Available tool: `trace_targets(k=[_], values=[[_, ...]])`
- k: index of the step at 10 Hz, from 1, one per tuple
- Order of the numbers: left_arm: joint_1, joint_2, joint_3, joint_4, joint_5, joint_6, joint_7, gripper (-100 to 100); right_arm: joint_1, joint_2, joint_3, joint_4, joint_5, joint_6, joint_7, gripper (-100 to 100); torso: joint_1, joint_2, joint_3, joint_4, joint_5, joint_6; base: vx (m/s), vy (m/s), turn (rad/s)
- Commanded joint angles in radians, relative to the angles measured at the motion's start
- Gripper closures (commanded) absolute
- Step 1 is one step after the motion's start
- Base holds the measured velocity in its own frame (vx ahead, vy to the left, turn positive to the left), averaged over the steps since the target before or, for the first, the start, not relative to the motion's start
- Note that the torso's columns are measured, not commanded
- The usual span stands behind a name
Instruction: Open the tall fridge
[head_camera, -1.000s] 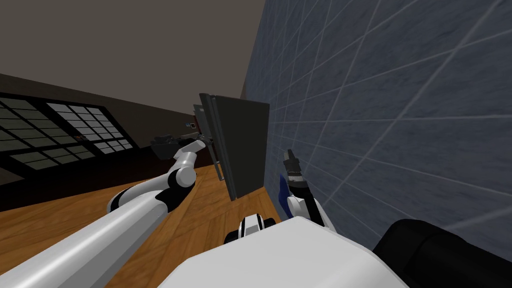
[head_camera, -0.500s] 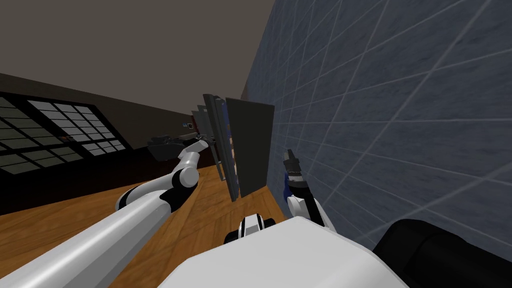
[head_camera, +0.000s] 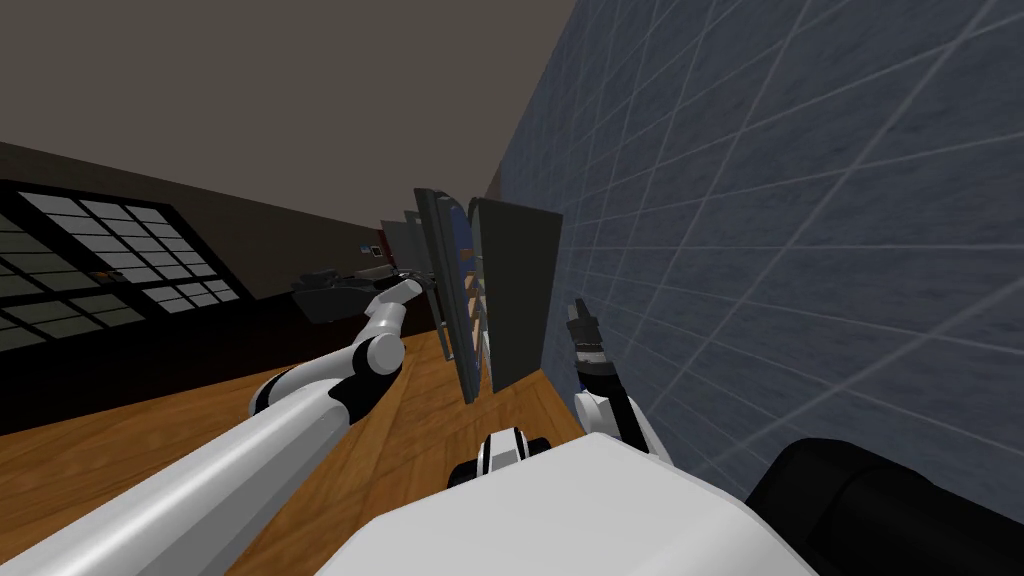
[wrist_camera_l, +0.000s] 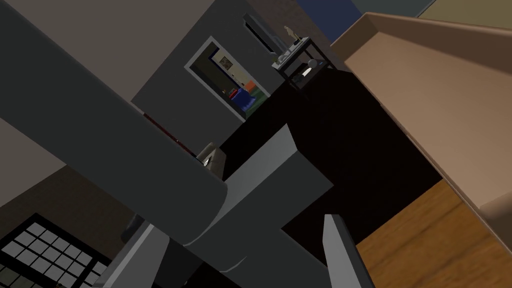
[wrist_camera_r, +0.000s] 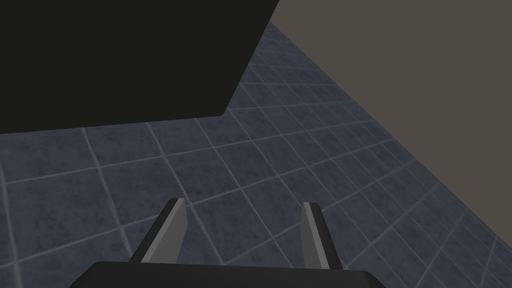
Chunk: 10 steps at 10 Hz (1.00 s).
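Observation:
The tall dark grey fridge (head_camera: 520, 290) stands against the tiled wall, and its door (head_camera: 445, 290) hangs ajar with shelves showing in the gap. My left gripper (head_camera: 420, 282) is at the door's handle (head_camera: 433, 305). In the left wrist view the thick grey handle bar (wrist_camera_l: 125, 150) runs between the fingers of the left gripper (wrist_camera_l: 240, 250), which are closed wide around it. My right gripper (head_camera: 578, 305) is raised beside the fridge's near side, close to the wall. It is open (wrist_camera_r: 242, 220) with nothing between its fingers, and the fridge's dark side (wrist_camera_r: 125, 55) lies ahead of it.
The blue-grey tiled wall (head_camera: 800, 250) runs along my right. A wooden floor (head_camera: 420, 420) stretches left of the fridge towards a dark wall with a gridded window (head_camera: 90, 260). A black rounded object (head_camera: 880, 510) sits low at my right.
The fridge door has swung further from the fridge body, drawn by my left gripper, and shelves now show in the widening gap. The right arm has not moved.

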Motion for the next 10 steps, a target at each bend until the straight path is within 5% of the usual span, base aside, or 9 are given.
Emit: trace_targets(k=[1, 10], values=[[-0.024, -0.013, -0.026, 0.02, 0.049, -0.009, -0.036, 100, 0.0, 0.0, 0.0, 0.0, 0.0, 0.0, 0.0, 0, 0.001, 0.0, -0.001, 0.0, 0.001, -0.002, -0.039, 0.327, -0.108], [-0.046, -0.07, -0.056, 0.009, 0.096, 0.009, -0.072, 100, 0.0, 0.0, 0.0, 0.0, 0.0, 0.0, 0.0, 0, 0.006, 0.009, 0.006, 0.001, 0.002, -0.006, -0.025, 0.284, -0.089]])
